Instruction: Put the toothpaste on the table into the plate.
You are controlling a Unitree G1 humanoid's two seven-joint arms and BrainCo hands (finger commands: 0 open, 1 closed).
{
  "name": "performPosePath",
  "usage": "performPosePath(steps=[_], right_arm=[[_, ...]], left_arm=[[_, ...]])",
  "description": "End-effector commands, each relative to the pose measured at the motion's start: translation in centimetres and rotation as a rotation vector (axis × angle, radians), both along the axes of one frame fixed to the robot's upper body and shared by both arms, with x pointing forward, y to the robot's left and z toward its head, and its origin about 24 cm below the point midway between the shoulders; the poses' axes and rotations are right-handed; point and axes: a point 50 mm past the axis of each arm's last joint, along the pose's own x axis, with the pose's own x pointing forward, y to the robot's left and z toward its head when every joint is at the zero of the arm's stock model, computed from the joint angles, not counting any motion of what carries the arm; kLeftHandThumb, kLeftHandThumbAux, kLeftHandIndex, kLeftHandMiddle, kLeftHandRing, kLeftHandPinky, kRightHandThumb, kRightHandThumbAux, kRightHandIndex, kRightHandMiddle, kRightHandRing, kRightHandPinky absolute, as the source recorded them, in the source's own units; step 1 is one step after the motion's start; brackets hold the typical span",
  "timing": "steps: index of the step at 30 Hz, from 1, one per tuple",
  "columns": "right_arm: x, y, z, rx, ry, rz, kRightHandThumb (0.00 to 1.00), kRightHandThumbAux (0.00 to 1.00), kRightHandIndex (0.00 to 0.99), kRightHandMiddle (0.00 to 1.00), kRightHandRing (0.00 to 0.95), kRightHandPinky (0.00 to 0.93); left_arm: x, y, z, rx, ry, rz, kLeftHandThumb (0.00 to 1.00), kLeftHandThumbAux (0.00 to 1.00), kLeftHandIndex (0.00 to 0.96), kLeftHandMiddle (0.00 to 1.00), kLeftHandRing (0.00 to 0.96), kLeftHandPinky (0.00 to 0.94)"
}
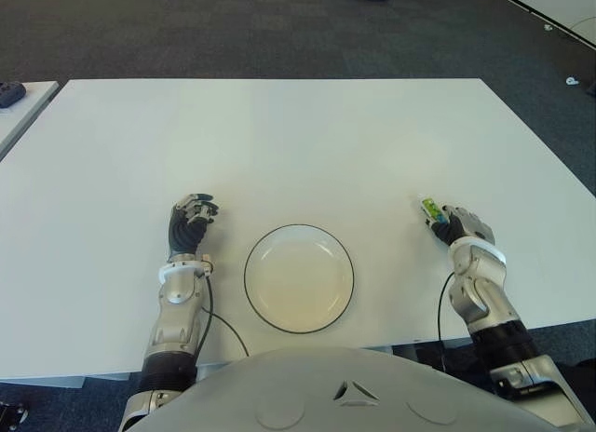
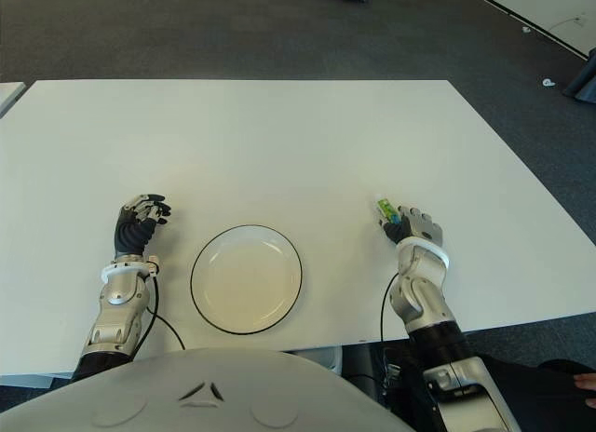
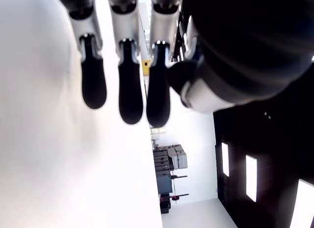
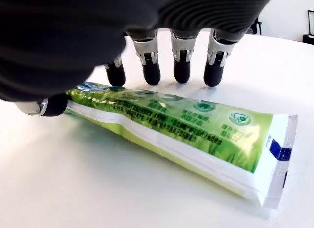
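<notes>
my right robot hand [image 1: 453,224] hovers spread over the green plastic toothpaste tube [image 4: 186,127], flat on the white counter [image 1: 307,143] at the round white plate's [image 1: 299,278] three o'clock; curling unevenly could squirt it away. left robot hand [image 1: 190,218] idle, relaxed, at nine o'clock.

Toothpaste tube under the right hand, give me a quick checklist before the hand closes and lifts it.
1. Green and white toothpaste tube lies flat on the white table: ok.
2. Right hand above the tube, fingers on its far side, thumb at the near end: ok.
3. Fingers closed on the tube: not ok, open.
4. Round white black-rimmed plate holds nothing: ok.
5. Left hand left of the plate, off the path: ok.
</notes>
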Motion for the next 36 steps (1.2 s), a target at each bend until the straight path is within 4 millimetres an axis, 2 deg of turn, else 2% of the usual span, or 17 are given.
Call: performPosePath(steps=[1,19,36], right_arm=[[-1.2,1.2,-3.3,0.107,0.187,0.024,0.537,0.145,0.000,0.000,0.000,0.000],[-0.4,1.2,-5.2,0.058,0.265,0.040,0.503,0.137,0.000,0.000,0.000,0.000],[-0.2,1.3,-5.6,0.103,0.192,-0.048,0.529,0.130,0.000,0.000,0.000,0.000]], left_arm=[[-0.1,-0.2,-0.3,-0.011,0.017,-0.001,0.706,0.718,0.429,0.526,0.521,0.505],[-0.1,-0.2,-0.4,-0.012,0.020,-0.002,0.705,0.719,0.429,0.521,0.521,0.506],[-0.2,-0.2,-0.4,0.001,0.014,0.005,0.706,0.718,0.429,0.528,0.526,0.518]])
